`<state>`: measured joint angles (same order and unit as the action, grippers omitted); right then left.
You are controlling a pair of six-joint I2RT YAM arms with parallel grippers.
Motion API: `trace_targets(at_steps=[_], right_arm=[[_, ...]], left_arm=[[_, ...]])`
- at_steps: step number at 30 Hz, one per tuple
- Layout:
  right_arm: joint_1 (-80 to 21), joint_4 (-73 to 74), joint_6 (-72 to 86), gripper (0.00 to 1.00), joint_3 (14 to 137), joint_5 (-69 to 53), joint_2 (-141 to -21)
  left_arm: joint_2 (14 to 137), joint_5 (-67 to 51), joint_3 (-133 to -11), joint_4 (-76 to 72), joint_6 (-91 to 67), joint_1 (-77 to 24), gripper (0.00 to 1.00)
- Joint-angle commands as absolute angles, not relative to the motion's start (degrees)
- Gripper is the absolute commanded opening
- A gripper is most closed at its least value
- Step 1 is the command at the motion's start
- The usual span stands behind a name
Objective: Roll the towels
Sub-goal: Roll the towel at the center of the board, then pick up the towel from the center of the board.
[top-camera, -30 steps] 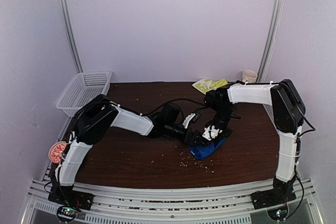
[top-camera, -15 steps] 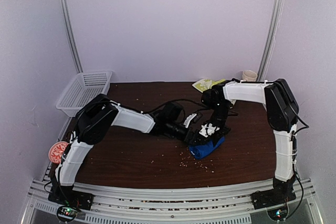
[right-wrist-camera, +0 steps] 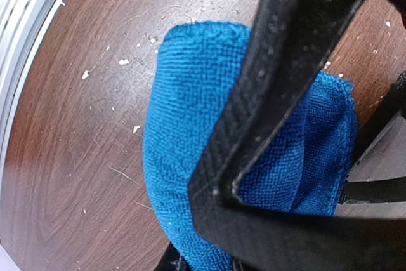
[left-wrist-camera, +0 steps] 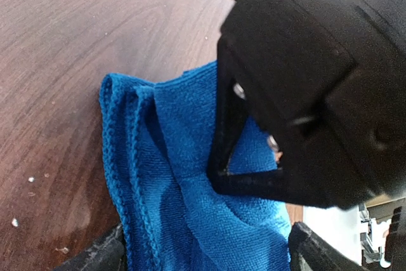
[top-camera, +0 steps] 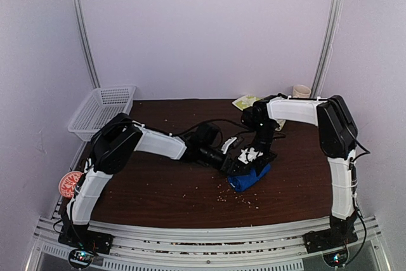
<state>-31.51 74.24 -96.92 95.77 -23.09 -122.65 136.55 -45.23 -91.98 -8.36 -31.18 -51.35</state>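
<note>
The blue towel (top-camera: pixel 250 178) lies bunched in a thick roll on the table's middle right. My left gripper (top-camera: pixel 232 160) reaches in from the left. In the left wrist view its fingertips (left-wrist-camera: pixel 104 253) stand wide apart, and the towel (left-wrist-camera: pixel 190 207) fills the gap and touches both. My right gripper (top-camera: pixel 252 159) points down onto the towel's top. In the right wrist view the towel (right-wrist-camera: pixel 190 125) sits right at its jaws, partly hidden by a black finger truss. The yellow-green towel (top-camera: pixel 248 101) lies crumpled at the table's back edge, behind the right arm.
A white plastic basket (top-camera: pixel 101 112) stands at the back left. A pale cup (top-camera: pixel 302 91) sits at the back right. A round red-and-white object (top-camera: pixel 68 184) lies off the table's left front. Crumbs are scattered on the brown table (top-camera: pixel 158 188).
My right forearm has shifted a little left, and the gripper has turned slightly in place over the blue towel. The towel has hardly moved. The left arm has hardly moved.
</note>
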Motion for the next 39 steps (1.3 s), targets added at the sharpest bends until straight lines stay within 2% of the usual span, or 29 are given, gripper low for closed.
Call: trace_targets(at_steps=[1, 10, 15, 17, 33, 39], right_arm=[[-31.33, 67.47, -91.61, 0.19, 97.45, -21.35, -124.83], [-31.29, 57.0, -86.02, 0.25, 90.77, -23.09, -120.21], [-30.66, 50.52, -85.68, 0.4, 84.52, -23.69, -115.41], [-30.35, 50.88, -85.7, 0.42, 84.65, -24.49, -114.81], [-29.54, 54.43, -85.25, 0.44, 86.38, -26.8, -112.64], [-29.18, 54.63, -84.61, 0.45, 86.42, -26.46, -112.19]], left_arm=[[137.22, -48.39, -93.38, -6.98, -30.87, -52.78, 0.87], [137.33, -49.14, -92.99, -7.14, -31.98, -52.75, 0.88], [137.61, -49.13, -92.99, -6.8, -32.05, -52.73, 0.88], [137.79, -49.13, -92.82, -6.77, -32.1, -52.74, 0.88], [138.69, -50.32, -94.56, -6.43, -32.24, -52.74, 0.87], [138.86, -50.55, -95.14, -5.69, -32.04, -52.76, 0.84]])
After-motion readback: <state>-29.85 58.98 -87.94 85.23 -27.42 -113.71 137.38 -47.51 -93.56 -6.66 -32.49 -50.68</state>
